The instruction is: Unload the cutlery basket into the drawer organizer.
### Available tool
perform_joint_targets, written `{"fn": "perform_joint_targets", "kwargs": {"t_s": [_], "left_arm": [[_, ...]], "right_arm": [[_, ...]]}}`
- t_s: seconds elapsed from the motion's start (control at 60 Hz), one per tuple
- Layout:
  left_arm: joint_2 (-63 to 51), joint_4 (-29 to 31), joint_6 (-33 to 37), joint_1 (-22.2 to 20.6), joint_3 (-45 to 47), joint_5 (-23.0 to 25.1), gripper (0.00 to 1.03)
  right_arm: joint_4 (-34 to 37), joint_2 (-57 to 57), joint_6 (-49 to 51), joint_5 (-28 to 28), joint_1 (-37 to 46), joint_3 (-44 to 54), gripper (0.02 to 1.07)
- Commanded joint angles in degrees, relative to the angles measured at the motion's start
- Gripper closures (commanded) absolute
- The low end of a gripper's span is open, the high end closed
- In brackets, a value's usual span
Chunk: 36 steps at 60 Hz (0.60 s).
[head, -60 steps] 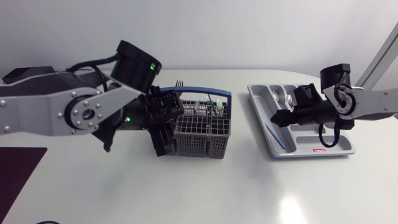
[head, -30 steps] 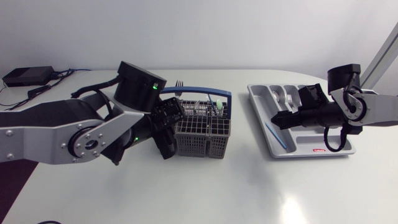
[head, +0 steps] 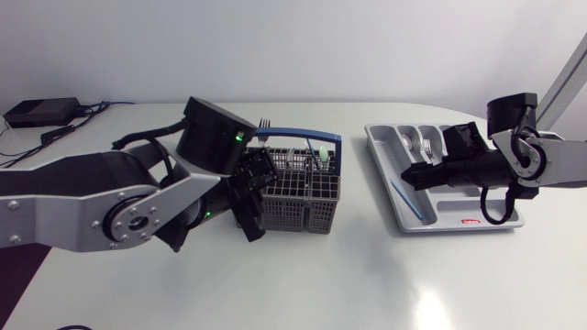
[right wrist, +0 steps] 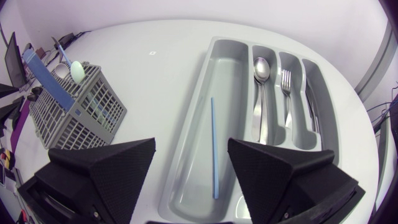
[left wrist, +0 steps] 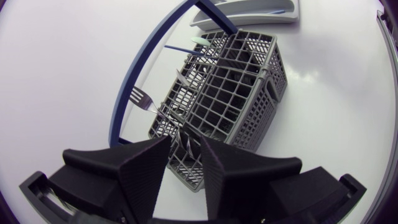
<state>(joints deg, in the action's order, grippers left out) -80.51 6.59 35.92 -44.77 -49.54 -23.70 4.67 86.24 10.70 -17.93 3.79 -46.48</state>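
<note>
The grey cutlery basket (head: 298, 191) with its blue handle (head: 303, 136) stands mid-table. It holds a fork (left wrist: 142, 98), a pale green spoon (right wrist: 76, 70) and other pieces. My left gripper (head: 254, 197) is at the basket's left end. Its fingers (left wrist: 146, 168) are partly closed and flank some silver handles (left wrist: 182, 140) with a gap on each side. The grey drawer organizer (head: 404, 206) lies to the right. My right gripper (head: 415, 174) hangs open and empty above the organizer's long compartment, where a thin blue stick (right wrist: 213, 146) lies. A spoon (right wrist: 261, 68) and a fork (right wrist: 286, 81) lie in the narrow slots.
A black box with cables (head: 38, 112) sits at the table's far left corner. Bare white tabletop (head: 367, 275) stretches in front of the basket and the organizer, and between the two.
My left arm has turned slightly at the basket's left end, and its fingers have narrowed around the handles. My right gripper has opened wider and drifted slightly right over the organizer.
</note>
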Motion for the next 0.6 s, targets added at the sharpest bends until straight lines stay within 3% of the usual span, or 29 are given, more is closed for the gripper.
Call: {"fn": "perform_joint_targets", "kwargs": {"t_s": [0.0, 0.583], "left_arm": [[-0.3, 0.4, -1.1, -0.3, 1.2, -0.6, 0.52], [-4.2, -1.0, -1.6, 0.8, 2.3, -0.6, 0.52]], "right_arm": [[0.1, -1.0, 0.9, -0.1, -0.3, 1.7, 0.23], [0.0, -1.1, 1.3, -0.4, -0.3, 2.2, 0.21]]}}
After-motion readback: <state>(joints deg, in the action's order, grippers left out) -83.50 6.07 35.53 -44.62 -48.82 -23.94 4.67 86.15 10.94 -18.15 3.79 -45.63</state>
